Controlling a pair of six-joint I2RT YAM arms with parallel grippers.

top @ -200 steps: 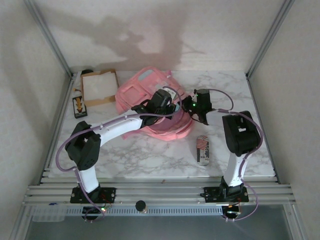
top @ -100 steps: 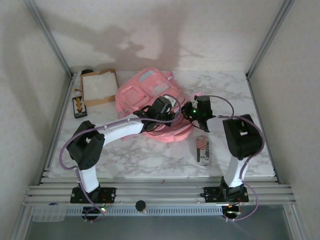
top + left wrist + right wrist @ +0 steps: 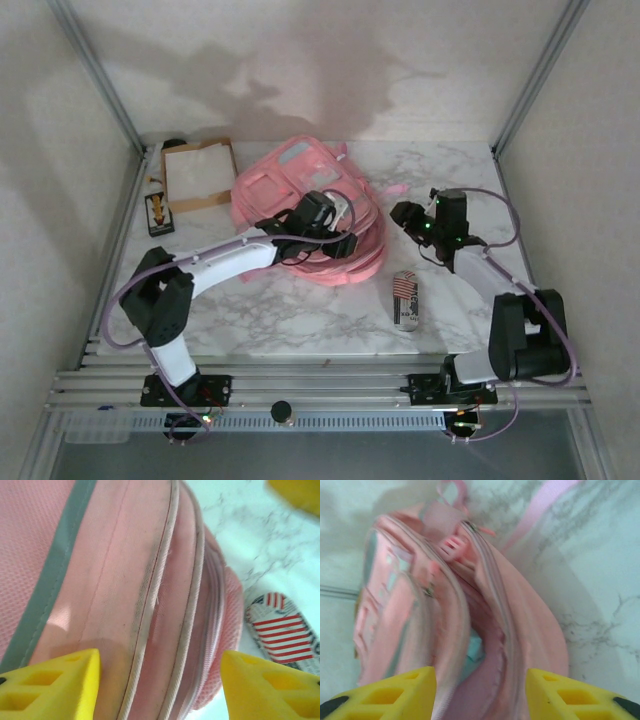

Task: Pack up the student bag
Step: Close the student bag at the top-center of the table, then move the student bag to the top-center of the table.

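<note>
The student bag lay flat on the table, left of centre and toward the far edge, just beside a shallow cardboard box in the far left corner. From the right wrist, the bag's main zip mouth gaped only narrowly, its fabric lips slack, with something pale teal inside that could not be identified.

The left gripper hung over the bag's near side, its yellow fingers spread on either side of the piped seams and pinching nothing. The right gripper stood clear of the bag toward the right edge, its fingers also spread and empty.

With neither gripper holding the fabric, the mouth could probably sag shut, so anything pushed in might catch on the lip and shove the soft bag toward the box. A pink strap trailed across the marble near the right gripper and could snag it. The striped pouch, toward the near edge just right of the bag, might be knocked by either arm's sweep.
</note>
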